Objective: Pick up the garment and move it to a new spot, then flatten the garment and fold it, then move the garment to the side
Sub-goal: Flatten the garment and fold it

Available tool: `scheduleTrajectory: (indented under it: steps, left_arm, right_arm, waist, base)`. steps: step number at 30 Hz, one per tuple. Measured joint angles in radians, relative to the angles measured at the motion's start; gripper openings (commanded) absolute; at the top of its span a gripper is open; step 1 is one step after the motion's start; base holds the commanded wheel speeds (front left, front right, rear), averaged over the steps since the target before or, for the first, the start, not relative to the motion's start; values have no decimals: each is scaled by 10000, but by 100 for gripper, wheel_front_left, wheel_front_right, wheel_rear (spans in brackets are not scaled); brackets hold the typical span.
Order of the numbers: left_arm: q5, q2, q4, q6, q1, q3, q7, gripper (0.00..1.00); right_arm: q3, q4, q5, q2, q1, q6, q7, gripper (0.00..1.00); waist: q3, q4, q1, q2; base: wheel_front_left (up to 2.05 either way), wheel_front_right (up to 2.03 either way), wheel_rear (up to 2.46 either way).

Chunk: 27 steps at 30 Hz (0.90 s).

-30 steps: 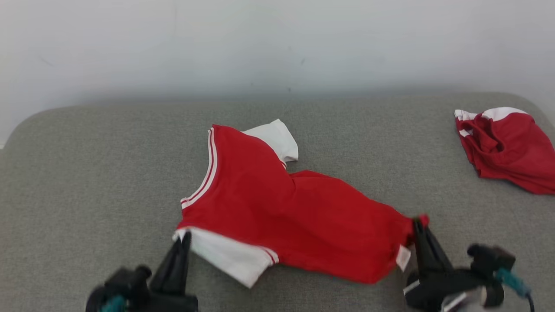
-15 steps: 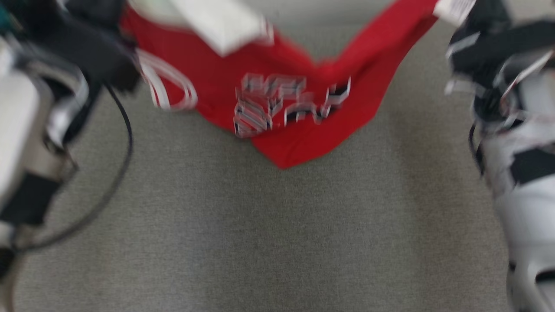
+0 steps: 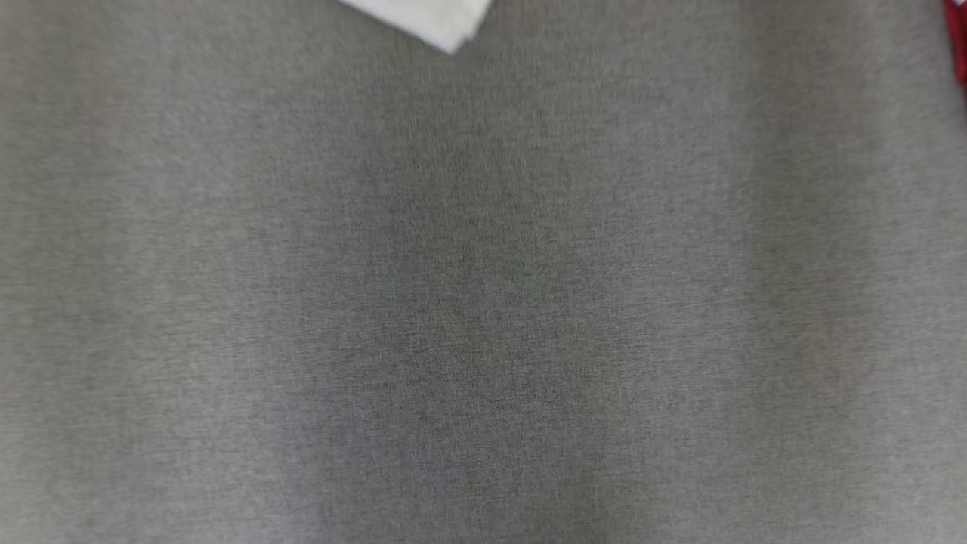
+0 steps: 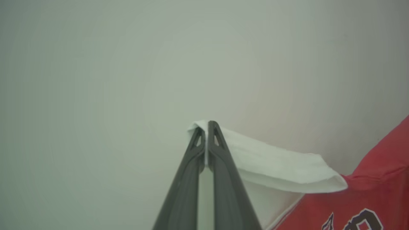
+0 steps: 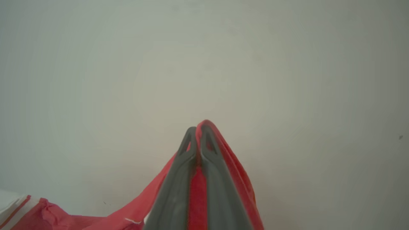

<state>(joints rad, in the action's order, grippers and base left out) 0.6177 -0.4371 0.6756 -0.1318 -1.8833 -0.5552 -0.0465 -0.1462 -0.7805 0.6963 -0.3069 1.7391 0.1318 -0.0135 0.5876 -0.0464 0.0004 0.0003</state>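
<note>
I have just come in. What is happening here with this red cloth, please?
The robot holds a red and white garment up with both grippers. The left gripper is shut on its white sleeve, the right gripper on a red edge. Both point toward a pale wall. It hangs between them, not yet laid flat.

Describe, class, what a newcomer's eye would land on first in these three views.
The left gripper is shut on the white sleeve of the red garment, at the centre of its wrist view. The right gripper pinches a red fold likewise. The head view looks down on a grey fabric surface, with a white sleeve tip at its top edge.
</note>
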Motion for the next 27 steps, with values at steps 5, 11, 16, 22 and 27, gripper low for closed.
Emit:
scheduleTrajectory:
  steps: [5,11,16,22,27]
  left_arm:
    - [79,360,918,0,-1420,-548,-364,0]
    - [94,665,1628,2,-2515,-963,-700,0]
    - [173,786,2102,2,-3247,-1436,-974,0]
    - [637,777,2456,2,-3333,-2036,-1030,0]
    - [1164,627,2527,2,-3261,-2286,-1312,0]
  right_arm:
    - [-293,-529,-261,12,1186,0,21,0]
    - [-435,-1164,-510,17,1935,0,148,0]
    - [-702,-1653,-640,27,2357,0,326,0]
    - [-947,-2205,-635,-88,2689,0,485,0]
    - [-1214,-2368,-405,-257,2719,0,483,0]
  waist:
    - [547,18,-1,1]
    - [727,183,-2,1]
    - [788,314,-5,-1]
    - [866,363,-4,-2]
    - [1069,357,-4,-2]
  base:
    - [0,0,0]
    - [0,0,0]
    - [0,0,0]
    - [0,0,0]
    - [0,0,0]
